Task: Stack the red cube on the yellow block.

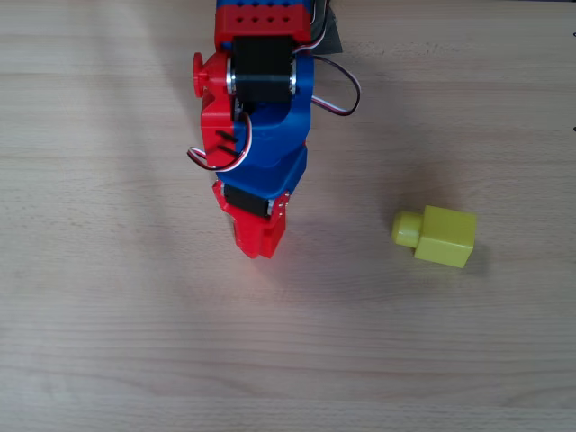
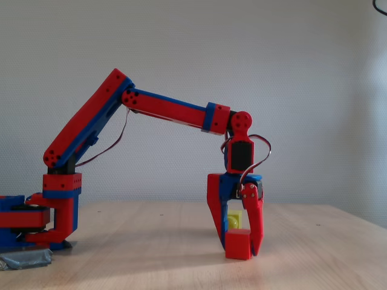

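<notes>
One red cube (image 2: 239, 244), clamped between the gripper (image 2: 239, 246) fingers low on the wooden table (image 1: 108, 342), not yet lifted; yellow block (image 1: 445, 236) lies well apart, stacking outstanding.

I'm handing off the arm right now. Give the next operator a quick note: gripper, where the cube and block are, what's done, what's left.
Gripper: lowered to the table, fingers on either side of the red cube; whether they grip it yet is unclear.
Red cube: on the table between the fingers.
Yellow block: lies apart on the table, to the gripper's right in the overhead view, stud pointing left.
Done: gripper brought down around the cube.
Left: lift the cube, carry it over, set it on the block.
</notes>
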`<state>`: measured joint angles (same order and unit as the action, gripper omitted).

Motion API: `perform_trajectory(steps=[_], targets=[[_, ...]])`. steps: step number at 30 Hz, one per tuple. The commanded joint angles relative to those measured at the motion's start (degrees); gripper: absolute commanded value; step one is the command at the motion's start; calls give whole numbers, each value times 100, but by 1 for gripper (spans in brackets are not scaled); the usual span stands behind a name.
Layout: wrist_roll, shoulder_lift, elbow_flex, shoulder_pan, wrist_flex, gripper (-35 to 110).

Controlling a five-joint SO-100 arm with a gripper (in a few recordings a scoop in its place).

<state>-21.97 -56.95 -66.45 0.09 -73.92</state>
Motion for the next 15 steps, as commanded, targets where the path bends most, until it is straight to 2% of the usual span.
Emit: perform_trajectory(steps=[1, 9, 15], targets=[[44, -1371, -35, -202, 141, 3], [-193, -2584, -835, -606, 387, 2], [-141, -2637, -1151, -993, 817, 2]])
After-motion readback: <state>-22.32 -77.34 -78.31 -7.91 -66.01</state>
